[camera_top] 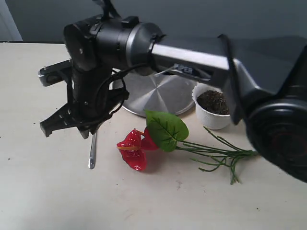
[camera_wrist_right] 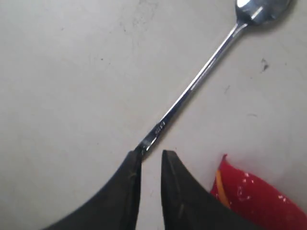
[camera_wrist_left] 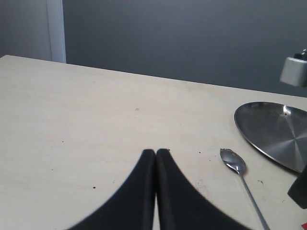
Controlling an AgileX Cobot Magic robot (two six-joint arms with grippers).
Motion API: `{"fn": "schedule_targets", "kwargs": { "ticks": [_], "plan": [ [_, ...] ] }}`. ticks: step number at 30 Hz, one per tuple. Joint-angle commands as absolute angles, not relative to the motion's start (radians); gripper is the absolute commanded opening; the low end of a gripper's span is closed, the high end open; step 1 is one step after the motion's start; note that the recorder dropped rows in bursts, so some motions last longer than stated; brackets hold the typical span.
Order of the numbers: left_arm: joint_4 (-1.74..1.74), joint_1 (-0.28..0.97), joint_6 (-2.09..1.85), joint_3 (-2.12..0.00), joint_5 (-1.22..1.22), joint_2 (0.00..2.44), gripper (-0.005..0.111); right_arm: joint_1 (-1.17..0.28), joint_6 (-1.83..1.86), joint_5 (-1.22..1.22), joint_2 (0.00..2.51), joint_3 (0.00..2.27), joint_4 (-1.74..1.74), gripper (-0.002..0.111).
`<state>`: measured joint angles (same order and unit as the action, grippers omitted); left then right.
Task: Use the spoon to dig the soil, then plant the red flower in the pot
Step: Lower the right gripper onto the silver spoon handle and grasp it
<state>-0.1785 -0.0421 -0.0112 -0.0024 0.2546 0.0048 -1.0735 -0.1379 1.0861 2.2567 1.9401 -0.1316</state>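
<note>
The right gripper [camera_wrist_right: 151,153], jaws narrowly apart, is still in the air above the spoon's handle, with the red flower [camera_wrist_right: 249,201] beside the spoon.

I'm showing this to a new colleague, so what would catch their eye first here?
The black right arm stretches across the exterior view, its gripper still in the air above the handle of the spoon on the pale table. Beside it lies the red flower with its green leaf; behind stand the white pot of dark soil and a shiny steel plate.
</note>
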Motion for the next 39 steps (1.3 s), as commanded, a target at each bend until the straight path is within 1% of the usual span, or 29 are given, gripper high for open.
{"fn": "schedule_targets", "kwargs": {
  "ticks": [1, 5, 13, 19, 20, 21, 25, 27, 32, 39],
  "plan": [
    [-0.177, -0.036, -0.010, 0.000, 0.240, 0.000, 0.000, -1.118, -0.269, 1.124, 2.329, 2.059, 0.023, 0.017],
    [-0.177, -0.036, -0.010, 0.000, 0.240, 0.000, 0.000, -1.118, -0.397, 1.128, 2.376, 2.089, 0.011, 0.017],
    [-0.177, -0.036, -0.010, 0.000, 0.240, 0.000, 0.000, -1.118, -0.472, 1.144, 2.420, 2.089, -0.073, 0.017],
    [-0.177, -0.036, -0.010, 0.000, 0.240, 0.000, 0.000, -1.117, -0.472, 1.137, 2.424, 2.089, -0.046, 0.017],
    [-0.177, -0.036, -0.010, 0.000, 0.240, 0.000, 0.000, -1.117, -0.472, 1.135, 2.424, 2.089, -0.035, 0.019],
    [-0.177, -0.036, -0.010, 0.000, 0.240, 0.000, 0.000, -1.117, -0.472, 1.130, 2.424, 2.089, -0.023, 0.024],
    [-0.177, -0.036, -0.010, 0.000, 0.240, 0.000, 0.000, -1.117, -0.508, 1.122, 2.424, 2.089, 0.020, 0.054],
    [-0.177, -0.036, -0.010, 0.000, 0.240, 0.000, 0.000, -1.117, -0.508, 1.114, 2.424, 2.089, 0.018, 0.061],
    [-0.177, -0.036, -0.010, 0.000, 0.240, 0.000, 0.000, -1.117, -0.508, 1.076, 2.424, 2.089, 0.018, 0.055],
    [-0.177, -0.036, -0.010, 0.000, 0.240, 0.000, 0.000, -1.106, -0.508, 1.016, 2.424, 2.089, 0.060, 0.055]
  ]
}}
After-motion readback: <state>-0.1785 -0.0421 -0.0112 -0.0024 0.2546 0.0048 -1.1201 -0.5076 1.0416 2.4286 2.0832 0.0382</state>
